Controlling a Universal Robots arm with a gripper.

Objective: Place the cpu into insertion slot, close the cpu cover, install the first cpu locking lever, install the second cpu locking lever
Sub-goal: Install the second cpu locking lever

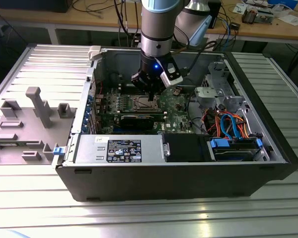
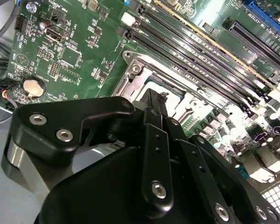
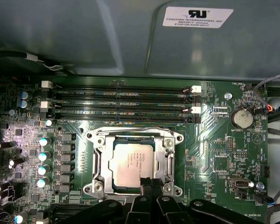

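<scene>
In the first wrist view the cpu (image 3: 130, 163) lies flat in the insertion slot (image 3: 94, 187) of the green motherboard, silver top up. The cpu cover (image 3: 167, 154) is down around the chip, which shows through its window. My gripper (image 3: 151, 183) is shut, its black fingertips together at the socket's edge beside the chip, with nothing visible between them. The second wrist view has the fingertips (image 2: 152, 96) low over the slot frame (image 2: 133, 70). In the exterior view the gripper (image 1: 151, 93) hangs inside the open computer case just above the slot (image 1: 145, 102).
Long black memory slots (image 3: 121, 100) run beside the socket, with a coin battery (image 3: 242, 117) and a row of capacitors (image 3: 44, 156) nearby. A long black card (image 1: 139, 120), a power supply (image 1: 119, 148), cabled drive bays (image 1: 233, 129) and case walls surround the board. A grey fixture tray (image 1: 25, 124) lies outside.
</scene>
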